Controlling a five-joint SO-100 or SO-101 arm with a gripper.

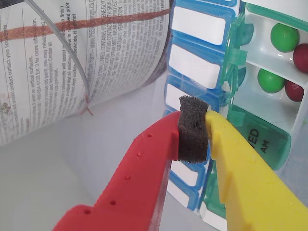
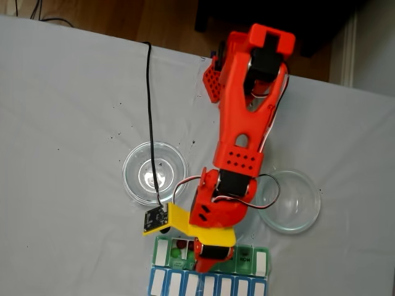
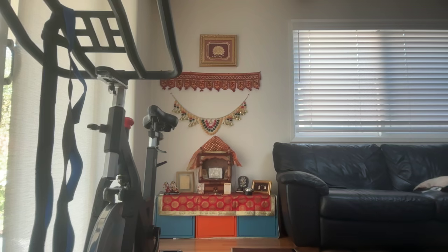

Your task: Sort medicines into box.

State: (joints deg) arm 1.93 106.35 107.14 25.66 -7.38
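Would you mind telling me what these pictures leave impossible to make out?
- Fixed view: the middle few green-lidded box compartments, hidden by the arm; blue row cut off below.
- Wrist view: part of the blue row behind the fingers, hidden by the foam pad.
- Wrist view: further medicines, cut off at right.

A home living room: a black leather sofa (image 3: 360, 196) at 4 o'clock, exercise bike (image 3: 119, 168) at 8, small shrine (image 3: 214, 168) against the wall, window blinds (image 3: 371, 80) at 2.
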